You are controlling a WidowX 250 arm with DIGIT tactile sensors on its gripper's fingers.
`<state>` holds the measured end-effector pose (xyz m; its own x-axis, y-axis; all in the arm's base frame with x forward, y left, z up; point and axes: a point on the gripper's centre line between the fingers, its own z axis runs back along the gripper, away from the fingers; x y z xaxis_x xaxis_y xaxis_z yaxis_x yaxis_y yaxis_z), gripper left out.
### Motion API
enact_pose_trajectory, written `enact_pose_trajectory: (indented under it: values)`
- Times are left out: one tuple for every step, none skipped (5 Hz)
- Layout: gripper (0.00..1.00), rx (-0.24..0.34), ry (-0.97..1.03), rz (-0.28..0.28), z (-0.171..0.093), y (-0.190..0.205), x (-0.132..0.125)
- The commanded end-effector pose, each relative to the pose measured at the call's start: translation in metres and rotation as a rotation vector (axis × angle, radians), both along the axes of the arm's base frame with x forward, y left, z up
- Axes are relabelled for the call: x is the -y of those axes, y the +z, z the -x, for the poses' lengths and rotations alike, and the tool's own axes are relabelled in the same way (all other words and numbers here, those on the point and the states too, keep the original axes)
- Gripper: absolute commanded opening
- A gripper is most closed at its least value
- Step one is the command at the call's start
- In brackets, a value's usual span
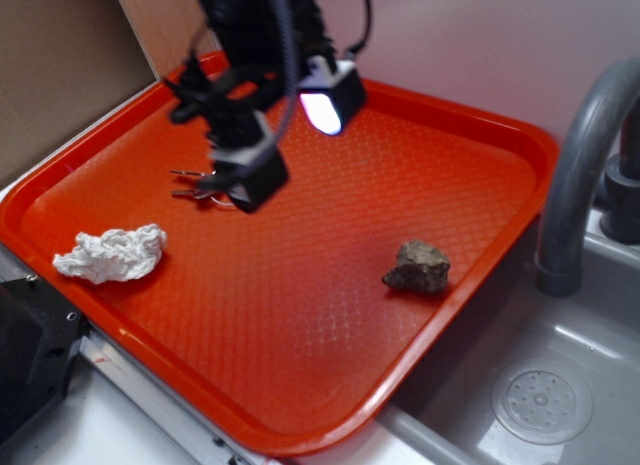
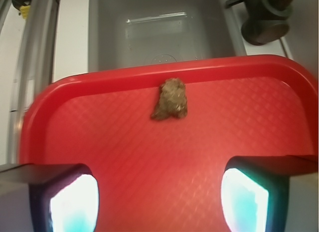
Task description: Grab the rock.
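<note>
- The tool [image 1: 285, 135] hangs above the red tray [image 1: 480, 135], jaws spread wide and holding nothing; the grab has not begun; approach, descent and closing are all left
- The rock [image 2: 170, 99] lies ahead of the tool, well apart, centred between its fingers, near the tray's far rim
- Lumpy, jagged, brown-grey; probably awkward to pinch

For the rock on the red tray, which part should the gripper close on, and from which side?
Probably from above, closing across the rock's narrower middle. It lies alone on the flat tray, lumpy and wider at its base, so the sides are free. The gripper is open, its fingers well short of it.
</note>
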<state>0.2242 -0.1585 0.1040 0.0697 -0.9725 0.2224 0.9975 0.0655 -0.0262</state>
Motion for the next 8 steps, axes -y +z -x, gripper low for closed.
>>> enact_pose_trajectory:
  values:
    - [1.00, -0.021, -0.063, -0.073, 0.001, -0.025, 0.037]
    - [1.00, -0.057, -0.106, -0.110, 0.003, -0.045, 0.048]
    - [1.00, -0.077, -0.134, -0.126, 0.006, -0.055, 0.056]
    - [1.00, -0.079, -0.163, -0.125, 0.010, -0.058, 0.064]
    - [1.00, -0.091, -0.170, -0.114, 0.013, -0.059, 0.071]
    - [0.00, -0.083, -0.153, -0.141, 0.013, -0.062, 0.073]
    - [0.00, -0.082, -0.150, -0.153, 0.014, -0.065, 0.074]
    - [0.00, -0.074, -0.091, -0.186, 0.014, -0.061, 0.070]
